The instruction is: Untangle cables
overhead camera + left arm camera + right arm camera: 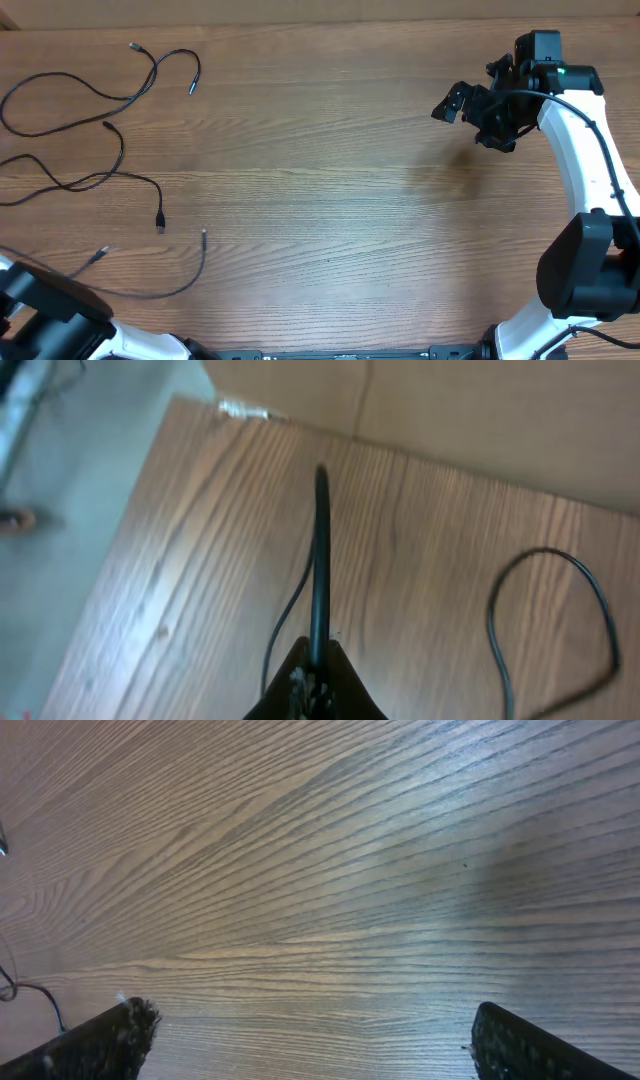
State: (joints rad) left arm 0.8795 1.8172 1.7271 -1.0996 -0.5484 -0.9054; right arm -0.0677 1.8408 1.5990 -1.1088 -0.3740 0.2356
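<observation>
wooden table (pixel 330 200): left gripper (pixel 312 665) apparently pinches a cable (pixel 320 560); right gripper (pixel 310 1025) gapes wide.

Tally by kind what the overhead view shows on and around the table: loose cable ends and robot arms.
Loose cable ends: 6
Robot arms: 2, the left arm and the right arm
Total: 8
</observation>
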